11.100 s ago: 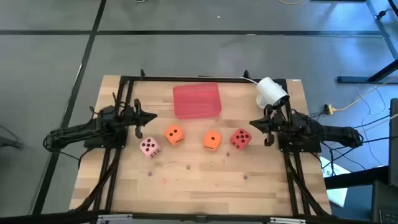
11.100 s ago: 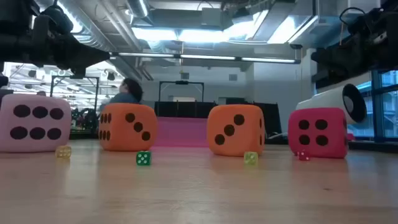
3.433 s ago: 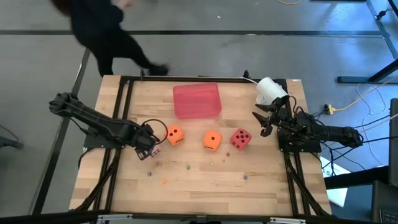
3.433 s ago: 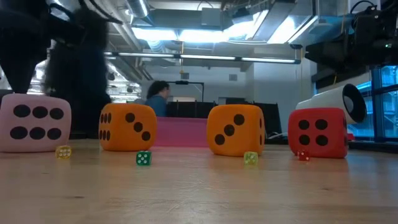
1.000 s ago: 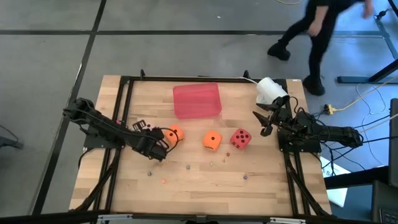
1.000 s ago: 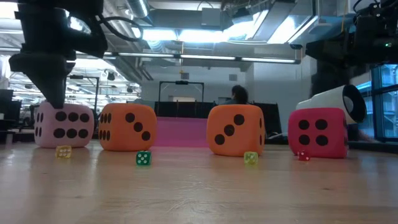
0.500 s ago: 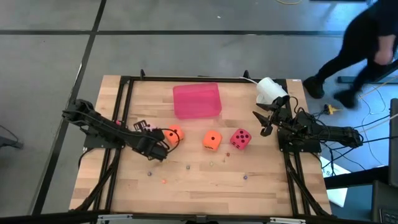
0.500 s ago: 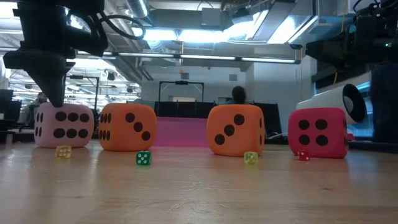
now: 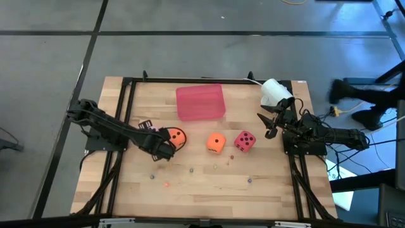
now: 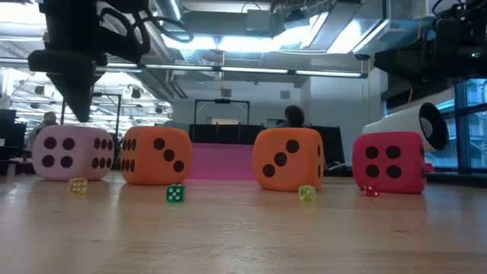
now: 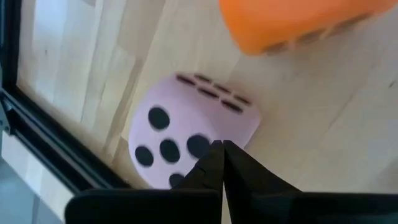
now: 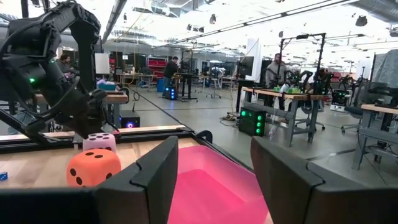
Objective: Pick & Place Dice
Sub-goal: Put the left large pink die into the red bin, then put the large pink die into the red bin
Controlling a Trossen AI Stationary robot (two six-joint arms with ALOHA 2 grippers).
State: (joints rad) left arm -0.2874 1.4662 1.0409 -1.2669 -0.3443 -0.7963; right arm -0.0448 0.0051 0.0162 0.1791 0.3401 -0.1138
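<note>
The pink die (image 10: 68,152) rests flat on the table beside the left orange die (image 10: 156,155), and also shows in the left wrist view (image 11: 186,127). My left gripper (image 10: 79,114) is shut and points straight down over the pink die's top. The second orange die (image 9: 216,142) and the red die (image 9: 244,140) sit in a row to the right. My right gripper (image 9: 271,124) waits open near the table's right edge, beyond the red die; it shows open in the right wrist view (image 12: 214,180). My left gripper's shut fingertips (image 11: 217,149) come from above, pointing down, at the pink die's top face (image 11: 199,134). Whether they touch it I cannot tell. The die sits flat on the table.
A flat red tray (image 9: 200,102) lies toward the far edge behind the dice. A white cylinder (image 9: 276,92) stands at the far right. Tiny coloured dice (image 10: 175,193) are scattered on the near half. A black frame (image 9: 126,88) borders the table. A person walks on the floor at the right.
The pink die has turned about on the table: a different pip face now looks toward the near edge, and a second face shows. My left gripper, still shut, has come down and shifted a little toward the near edge. The right arm has risen slightly and its gripper has opened.
</note>
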